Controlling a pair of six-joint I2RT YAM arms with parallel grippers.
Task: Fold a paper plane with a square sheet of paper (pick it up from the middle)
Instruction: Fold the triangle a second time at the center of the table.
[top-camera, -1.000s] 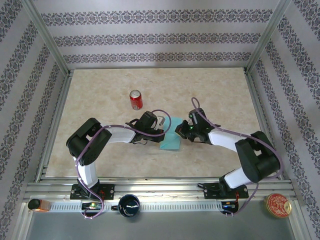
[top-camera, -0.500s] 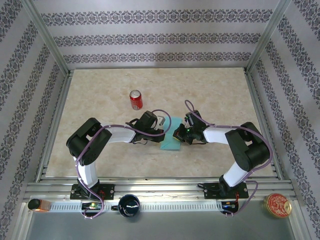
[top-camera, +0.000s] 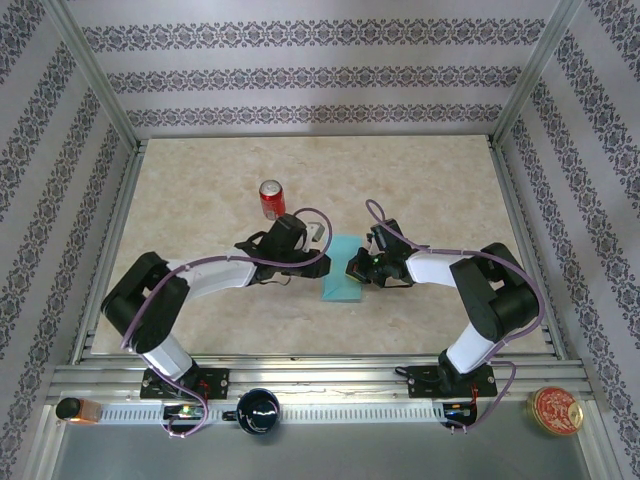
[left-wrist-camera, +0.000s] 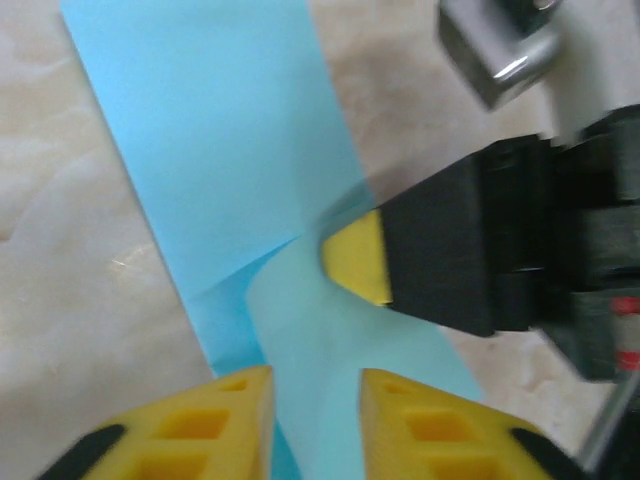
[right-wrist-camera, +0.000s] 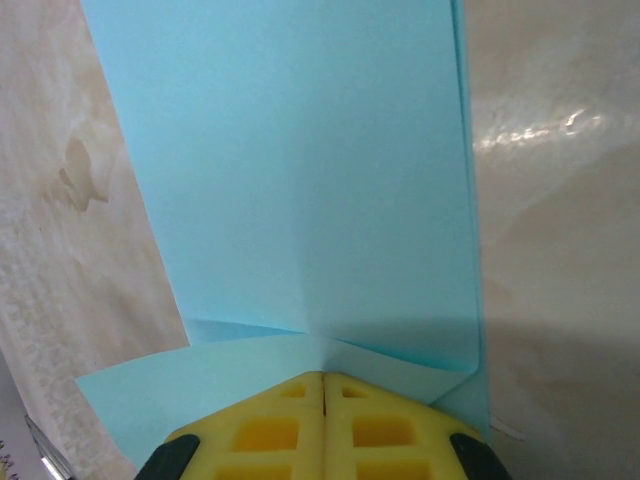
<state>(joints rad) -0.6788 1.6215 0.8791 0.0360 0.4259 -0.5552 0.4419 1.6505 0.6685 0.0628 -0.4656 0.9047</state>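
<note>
The square sheet of paper (top-camera: 338, 286) lies folded into a turquoise-blue strip on the marble table, between the two grippers. In the left wrist view the paper (left-wrist-camera: 215, 150) shows a crease and a raised flap running under my left gripper (left-wrist-camera: 315, 378), whose yellow fingers stand slightly apart with the flap in the gap. My left gripper (top-camera: 322, 262) is at the strip's left edge. My right gripper (top-camera: 356, 268) is shut, its tip pressed down on the paper's (right-wrist-camera: 300, 180) fold; the right gripper (right-wrist-camera: 323, 376) shows no gap. Its yellow fingertip (left-wrist-camera: 356, 256) rests at the crease.
A red soda can (top-camera: 271, 199) stands behind the left wrist. On the near rail sit a black cup (top-camera: 258, 410), a round red tin (top-camera: 556, 410) and a small orange object (top-camera: 75, 409). Metal frame posts and patterned walls close in the table.
My left jaws have parted from shut, and the left arm has stretched, its wrist shifting away towards the can. The right gripper moved down onto the paper, then stayed there.
</note>
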